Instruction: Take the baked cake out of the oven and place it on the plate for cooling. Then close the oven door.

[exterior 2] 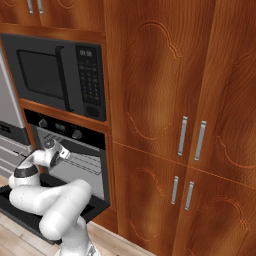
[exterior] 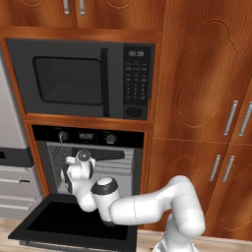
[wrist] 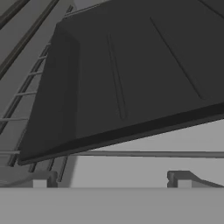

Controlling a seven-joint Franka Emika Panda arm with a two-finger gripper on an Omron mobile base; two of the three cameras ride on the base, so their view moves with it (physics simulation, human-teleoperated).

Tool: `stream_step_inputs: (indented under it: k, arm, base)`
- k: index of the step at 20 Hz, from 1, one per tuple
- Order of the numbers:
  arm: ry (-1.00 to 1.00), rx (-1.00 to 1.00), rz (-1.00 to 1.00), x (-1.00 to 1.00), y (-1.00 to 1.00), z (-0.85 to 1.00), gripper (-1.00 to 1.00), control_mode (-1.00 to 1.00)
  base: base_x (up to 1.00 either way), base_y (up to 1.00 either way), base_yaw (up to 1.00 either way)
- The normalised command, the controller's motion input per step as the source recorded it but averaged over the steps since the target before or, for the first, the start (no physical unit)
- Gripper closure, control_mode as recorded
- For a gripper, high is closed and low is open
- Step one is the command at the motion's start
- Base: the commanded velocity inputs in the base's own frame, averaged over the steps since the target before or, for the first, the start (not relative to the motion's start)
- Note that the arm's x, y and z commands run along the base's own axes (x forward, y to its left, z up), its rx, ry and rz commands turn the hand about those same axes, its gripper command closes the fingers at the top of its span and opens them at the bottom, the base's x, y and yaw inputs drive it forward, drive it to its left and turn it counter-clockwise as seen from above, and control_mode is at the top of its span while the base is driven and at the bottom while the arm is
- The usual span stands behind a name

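Observation:
The black oven (exterior: 86, 136) stands open, and its oven door (exterior: 74, 220) lies folded down flat in front of it. My arm reaches over the door, with the hand (exterior: 78, 169) inside the cavity at the wire racks (exterior: 120, 165). In the hand view my gripper (wrist: 111, 179) is open, its two fingertips (wrist: 40, 180) far apart with nothing between them. Just beyond them a dark flat tray (wrist: 131, 74) rests on a rack wire. The same tray (exterior: 106, 155) appears as a dark slab in the left base view. The cake and the plate are out of view.
A dark grey microwave (exterior: 81, 78) with a keypad sits above the oven. Wooden cabinet doors (exterior 2: 165, 100) with silver handles fill the wall to the right. A grey appliance with drawers (exterior: 12, 162) stands to the left. The oven's side walls and racks close in around the hand.

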Motion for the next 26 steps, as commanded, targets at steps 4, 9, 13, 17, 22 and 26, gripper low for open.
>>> stream_step_inputs:
  k: [4,9,13,17,22,26]
  arm:
    - [-0.13,-0.08,0.04,-0.27,0.30,-0.50,-1.00,-1.00]
    - [-0.06,-0.01,0.09,-0.65,0.20,-0.05,-1.00,-1.00]
    - [-0.05,-0.02,0.08,-0.79,0.11,0.00,-1.00,-1.00]
    - [0.00,-0.01,0.00,-0.71,0.01,0.15,-1.00,-1.00]
    - [0.00,-0.01,0.00,-0.78,0.00,0.23,-1.00,-1.00]
    - [0.00,0.00,0.00,-0.79,0.01,0.22,-1.00,-1.00]
  base:
    - [0.00,0.00,0.00]
    - [0.00,0.00,0.00]
    - [0.00,0.00,0.00]
    - [0.00,0.00,0.00]
    - [0.00,0.00,0.00]
    - [0.00,0.00,0.00]
